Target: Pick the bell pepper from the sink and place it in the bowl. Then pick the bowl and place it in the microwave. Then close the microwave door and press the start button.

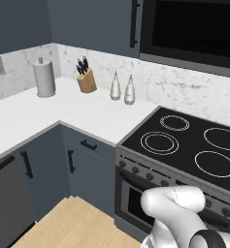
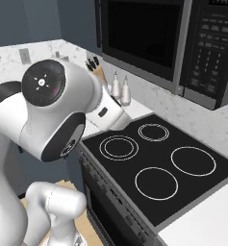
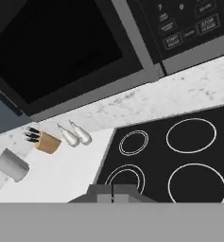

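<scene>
Closed, empty tool (image 3: 112, 191) over black cooktop (image 3: 179, 156), microwave door (image 3: 61, 52) shut, keypad (image 3: 189, 23) lettering partly readable.

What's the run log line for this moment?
microwave door: closed | end effector: shut, empty, over stove | keypad: untouched

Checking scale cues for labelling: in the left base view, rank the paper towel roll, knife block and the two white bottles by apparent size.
1. paper towel roll
2. knife block
3. The two white bottles look alike; unranked between them.
</scene>
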{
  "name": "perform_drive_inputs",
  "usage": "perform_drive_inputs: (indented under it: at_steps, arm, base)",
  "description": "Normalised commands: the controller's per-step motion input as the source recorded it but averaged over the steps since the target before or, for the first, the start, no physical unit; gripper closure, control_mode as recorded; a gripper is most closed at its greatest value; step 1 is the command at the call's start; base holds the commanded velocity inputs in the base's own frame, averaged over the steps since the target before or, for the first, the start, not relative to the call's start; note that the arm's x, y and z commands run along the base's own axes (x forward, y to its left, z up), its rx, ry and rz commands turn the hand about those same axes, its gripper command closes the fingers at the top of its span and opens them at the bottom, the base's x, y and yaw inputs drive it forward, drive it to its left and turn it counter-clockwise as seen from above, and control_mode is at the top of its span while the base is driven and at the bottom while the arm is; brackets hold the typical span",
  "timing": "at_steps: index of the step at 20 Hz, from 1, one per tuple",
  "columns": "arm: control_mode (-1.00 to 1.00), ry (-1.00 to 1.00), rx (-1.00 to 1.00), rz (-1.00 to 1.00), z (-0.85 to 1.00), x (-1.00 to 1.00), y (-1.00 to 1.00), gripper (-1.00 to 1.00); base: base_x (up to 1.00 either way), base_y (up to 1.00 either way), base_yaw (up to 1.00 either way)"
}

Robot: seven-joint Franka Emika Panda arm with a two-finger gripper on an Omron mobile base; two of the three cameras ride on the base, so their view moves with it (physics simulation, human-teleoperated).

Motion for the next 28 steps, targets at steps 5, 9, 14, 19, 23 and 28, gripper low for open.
perform_drive_inputs:
  at_steps: [5, 9, 14, 19, 23, 28]
  arm:
    - [-1.0, 0.0, -0.27, 0.19, 0.1, -0.18, 0.02, 1.0]
    - [-1.0, -0.06, -0.18, 0.02, 0.02, -0.02, -0.04, 1.0]
    - [-1.0, -0.33, -0.08, -0.02, 0.09, 0.0, -0.25, 1.0]
    - [-1.0, -0.43, -0.04, -0.09, 0.29, 0.0, -0.1, 1.0]
    - [-1.0, -0.31, -0.06, -0.18, 0.03, 0.17, -0.22, 1.0]
    - [-1.0, -0.13, -0.04, -0.18, -0.05, 0.18, -0.24, 1.0]
  base:
    - [0.0, 0.0, 0.0]
    - [0.0, 0.0, 0.0]
    - [0.0, 0.0, 0.0]
    - [0.0, 0.0, 0.0]
    - [0.0, 0.0, 0.0]
    - [0.0, 0.0, 0.0]
